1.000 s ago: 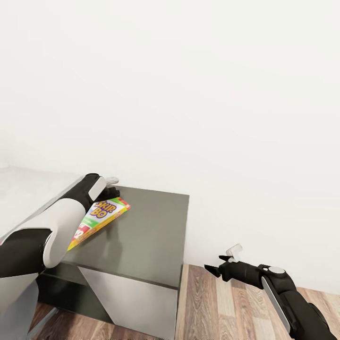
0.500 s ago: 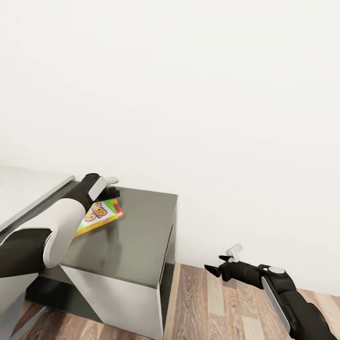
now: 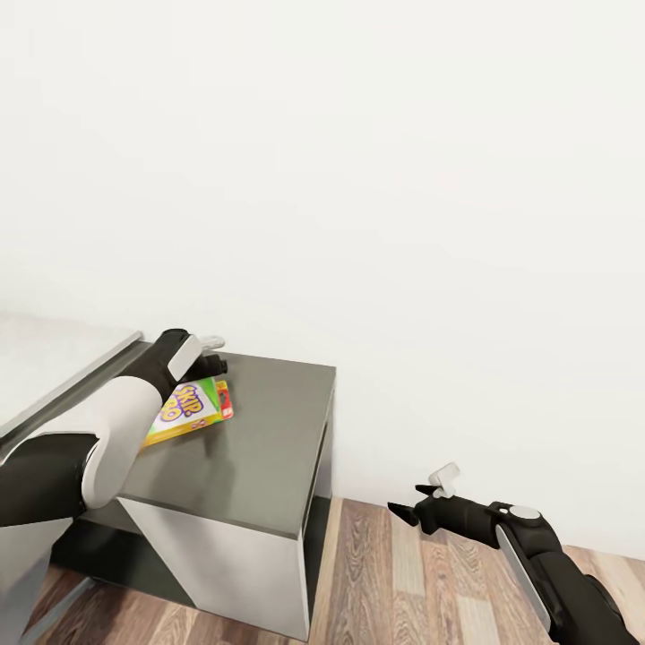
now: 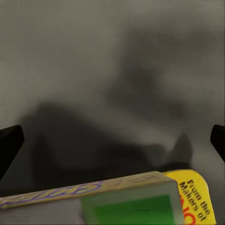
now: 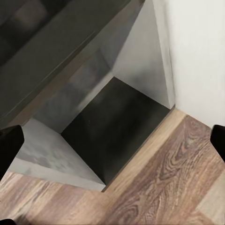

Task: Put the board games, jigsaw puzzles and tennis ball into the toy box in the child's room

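Basically, left gripper [image 3: 213, 363] hung open by the board game [image 3: 188, 411]; box lay toward 7 o'clock. Right gripper [image 3: 421, 503] hung spread, well apart.

One board game [image 3: 190, 410], one cabinet [image 3: 260, 448], two pincers [image 3: 213, 354].

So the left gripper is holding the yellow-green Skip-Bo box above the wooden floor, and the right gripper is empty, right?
Not quite. In the head view the left gripper holds nothing; the Skip-Bo box rests on the dark-grey cabinet top, not the wooden floor. The right gripper is empty, as you said.
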Robot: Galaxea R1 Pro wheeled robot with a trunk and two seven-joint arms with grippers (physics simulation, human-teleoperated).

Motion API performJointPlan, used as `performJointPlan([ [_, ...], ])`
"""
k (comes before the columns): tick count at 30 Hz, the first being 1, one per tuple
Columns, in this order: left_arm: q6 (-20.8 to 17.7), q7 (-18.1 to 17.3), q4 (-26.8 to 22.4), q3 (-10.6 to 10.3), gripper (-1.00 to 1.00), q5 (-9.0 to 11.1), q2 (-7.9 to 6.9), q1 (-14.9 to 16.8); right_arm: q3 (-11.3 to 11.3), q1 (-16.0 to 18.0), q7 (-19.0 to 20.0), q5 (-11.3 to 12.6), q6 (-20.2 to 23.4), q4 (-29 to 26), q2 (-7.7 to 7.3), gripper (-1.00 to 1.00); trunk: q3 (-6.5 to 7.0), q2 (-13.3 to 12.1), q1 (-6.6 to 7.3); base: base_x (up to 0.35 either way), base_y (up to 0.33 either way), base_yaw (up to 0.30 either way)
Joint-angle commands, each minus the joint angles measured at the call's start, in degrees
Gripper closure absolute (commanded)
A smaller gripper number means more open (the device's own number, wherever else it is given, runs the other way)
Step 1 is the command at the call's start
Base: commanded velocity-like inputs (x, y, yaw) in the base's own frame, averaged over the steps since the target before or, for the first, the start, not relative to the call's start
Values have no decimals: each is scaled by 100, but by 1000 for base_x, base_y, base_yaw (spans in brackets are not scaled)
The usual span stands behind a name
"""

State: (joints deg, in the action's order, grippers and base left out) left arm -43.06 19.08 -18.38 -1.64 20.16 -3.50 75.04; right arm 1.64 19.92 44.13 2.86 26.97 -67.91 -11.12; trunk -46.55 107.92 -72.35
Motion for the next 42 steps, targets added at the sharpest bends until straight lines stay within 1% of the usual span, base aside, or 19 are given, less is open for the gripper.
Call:
performJointPlan([
  [1, -22, 46, -12, -19, -100, 61, -2, 1, 7, 3, -1, 30, 45, -4, -4, -100, -5, 2, 1, -1, 36, 0],
  [15, -19, 68, -16, -12, -100, 60, -2, 1, 11, 3, -3, 30, 45, -3, -1, -100, -5, 2, 1, -1, 9, 0],
  [21, -18, 81, -21, -13, -100, 46, -6, 1, 8, 3, -85, 32, 57, -3, 12, -100, -5, 2, 1, -20, 64, 0],
  [33, -18, 87, -25, -10, -100, 34, -10, 1, 8, 3, -115, 36, 63, -5, 14, -100, -5, 2, 1, -2, 8, 0],
  [42, -18, 87, -25, -12, -100, 29, -10, 1, 8, 3, -116, 33, 63, -6, 14, -100, -5, 2, 1, 0, 60, 0],
])
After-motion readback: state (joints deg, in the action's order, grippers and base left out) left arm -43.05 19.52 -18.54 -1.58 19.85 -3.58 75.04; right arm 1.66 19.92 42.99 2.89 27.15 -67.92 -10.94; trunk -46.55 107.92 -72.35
